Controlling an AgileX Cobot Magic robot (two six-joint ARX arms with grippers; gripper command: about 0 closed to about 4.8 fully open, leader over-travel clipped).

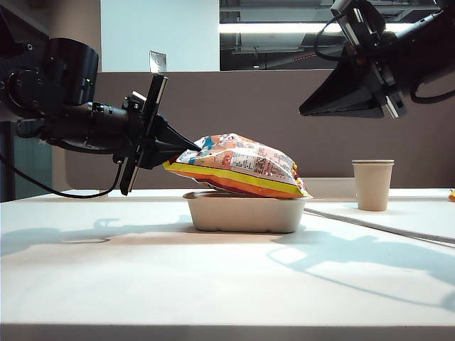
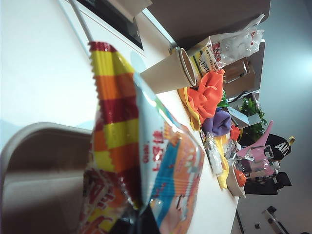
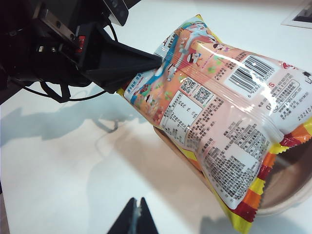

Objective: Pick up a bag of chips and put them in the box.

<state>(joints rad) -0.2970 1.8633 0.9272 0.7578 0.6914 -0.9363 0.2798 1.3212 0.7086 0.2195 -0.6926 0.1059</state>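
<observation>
The bag of chips (image 1: 245, 167), orange and pink with striped ends, lies tilted over the beige box (image 1: 242, 212). Its far end rests on the box's right rim and its near end is held higher. My left gripper (image 1: 193, 148) is shut on that raised end. In the left wrist view the bag (image 2: 146, 161) fills the foreground beside the box (image 2: 34, 170), and the gripper (image 2: 139, 226) is pinched on its seam. My right gripper (image 3: 138, 201) is shut and empty, hanging high at the upper right (image 1: 307, 110) above the bag (image 3: 219, 112) and the box rim (image 3: 292, 195).
A tall beige paper cup (image 1: 372, 185) stands on the white table to the right of the box. Behind it lies a row of clutter: orange cloth (image 2: 207, 95), a purple item (image 2: 218, 122), plastic bags (image 2: 229, 46). A brown partition (image 1: 284, 106) backs the table.
</observation>
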